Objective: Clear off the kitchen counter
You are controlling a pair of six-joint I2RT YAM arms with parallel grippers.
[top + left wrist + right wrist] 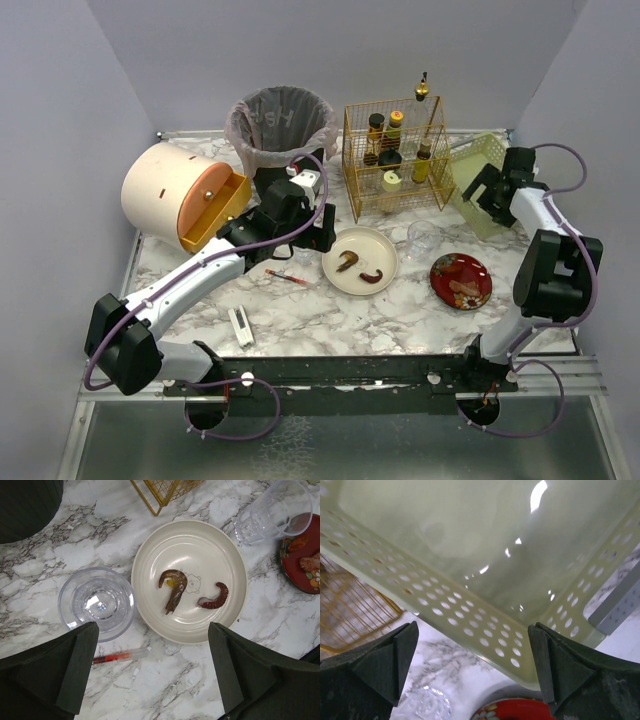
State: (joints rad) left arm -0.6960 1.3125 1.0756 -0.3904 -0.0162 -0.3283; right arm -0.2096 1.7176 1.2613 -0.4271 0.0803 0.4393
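Kitchen counter (330, 315): white marble with grey veins, filling the middle of the top view from left to right, with the arm bases along its lower edge.

Left gripper (300, 238) hangs over the centre-left of the counter, jaws spread wide, holding nothing. In its wrist view both dark fingers (75, 670) sit at the bottom corners. Between and above them lie:
- a cream plate (200, 550), centre frame, carrying a brown shrimp-like piece (172, 587) and a curled purple tentacle piece (214, 597), which lie apart
- an upright clear glass (97, 602), just left of the plate
- a thin tube with red contents (120, 656), flat on the marble below the glass
- a second clear glass (270, 510), upper right, beside a red patterned plate (292, 562) with food bits

Right gripper (490, 192) is at the upper right of the top view, jaws also wide, nothing between them. Its wrist view is filled by a pale green perforated basket (470, 625), tilted, close in front of the fingers; whether it touches them, I cannot tell.

Along the upper part of the top view, left to right:
- a white drum with an orange face (180, 195) on its side
- a lined waste bin (250, 135)
- a gold wire basket (365, 190) holding bottles

A small white flat object (241, 326) lies lower left on the counter.
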